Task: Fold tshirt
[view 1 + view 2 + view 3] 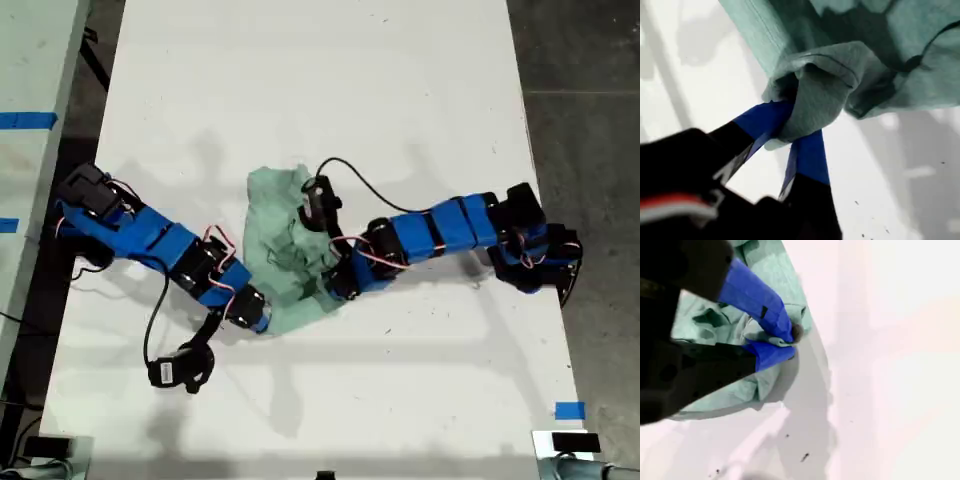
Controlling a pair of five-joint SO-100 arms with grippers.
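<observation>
Exterior view: tshirt [290, 245] bunched mid tabletop [300, 80], both arms at it.
First wrist view: my first tool [790, 137] clamped on cloth fold.
Second wrist view: my second tool [782, 342] pinching edge.
Step, judged: mid-fold; next, open both tools.

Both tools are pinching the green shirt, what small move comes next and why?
Probably open both and let go of the shirt. My first tool is shut on a bunched fold of the tshirt, my second tool on its edge, and the cloth lies crumpled on the table, so it needs a fresh grip before folding.
</observation>
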